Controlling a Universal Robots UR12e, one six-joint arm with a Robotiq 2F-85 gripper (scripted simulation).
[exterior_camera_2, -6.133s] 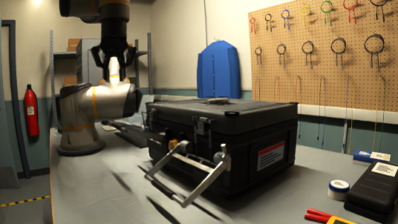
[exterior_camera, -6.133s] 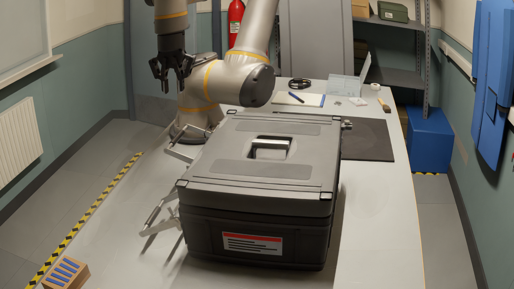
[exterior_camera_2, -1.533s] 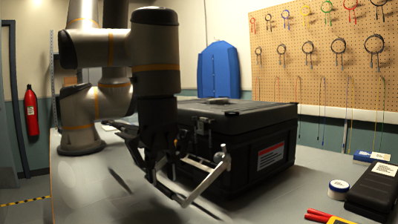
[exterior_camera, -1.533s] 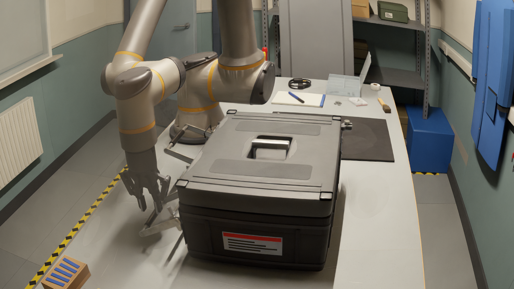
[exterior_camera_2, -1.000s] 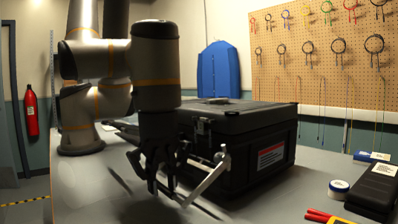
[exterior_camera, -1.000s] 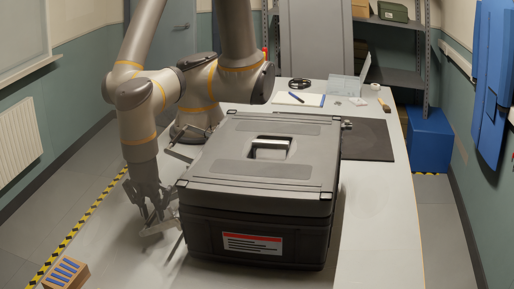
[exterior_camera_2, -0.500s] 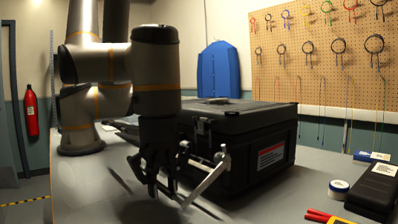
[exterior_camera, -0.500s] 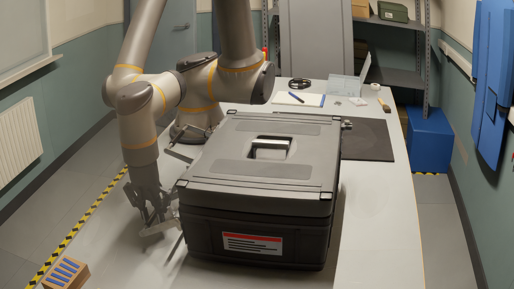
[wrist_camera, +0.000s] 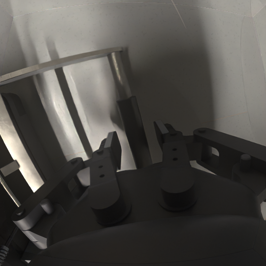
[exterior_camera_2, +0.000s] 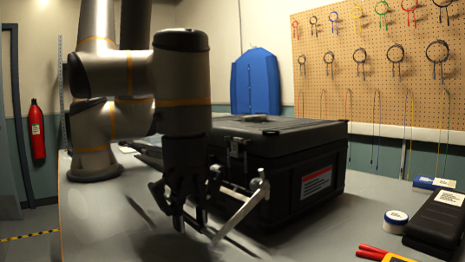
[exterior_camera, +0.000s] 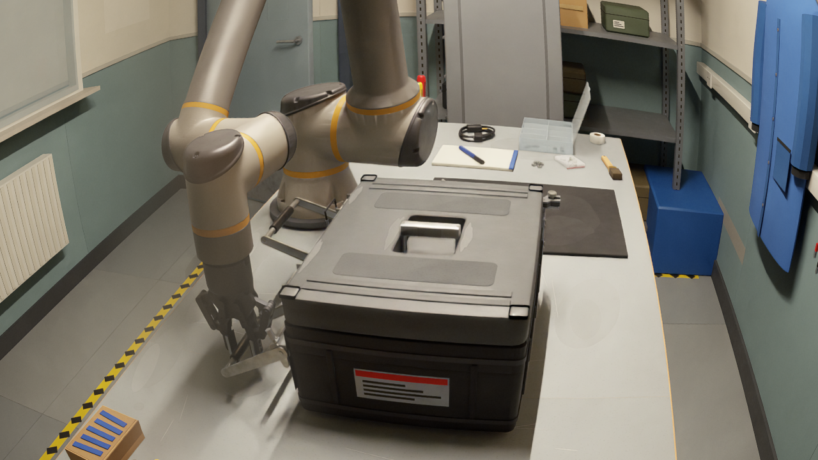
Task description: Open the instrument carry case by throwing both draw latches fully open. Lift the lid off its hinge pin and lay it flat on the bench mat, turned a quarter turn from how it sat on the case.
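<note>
The black instrument carry case [exterior_camera: 412, 303] [exterior_camera_2: 277, 169] sits on the grey bench with its lid [exterior_camera: 423, 252] closed and a recessed metal handle [exterior_camera: 430, 232] on top. On its left side the near draw latch [exterior_camera: 254, 360] [exterior_camera_2: 238, 208] [wrist_camera: 74, 59] is swung down and outward, its metal lever reaching the bench, and the far latch [exterior_camera: 292, 220] also hangs open. A hinge pin knob [exterior_camera: 552, 199] shows at the case's far right corner. My gripper [exterior_camera: 243, 343] [exterior_camera_2: 186, 223] [wrist_camera: 137, 141] is low beside the near latch, just above the bench, partly open and empty.
A clear parts box [exterior_camera: 549, 134] stands at the bench's far end with a notepad and pen [exterior_camera: 475, 157]. The dark bench mat [exterior_camera: 583, 220] lies right of the case. A small cardboard box [exterior_camera: 106, 435] sits at the near left corner. A meter case [exterior_camera_2: 436, 219] and tape roll [exterior_camera_2: 394, 221] lie nearby.
</note>
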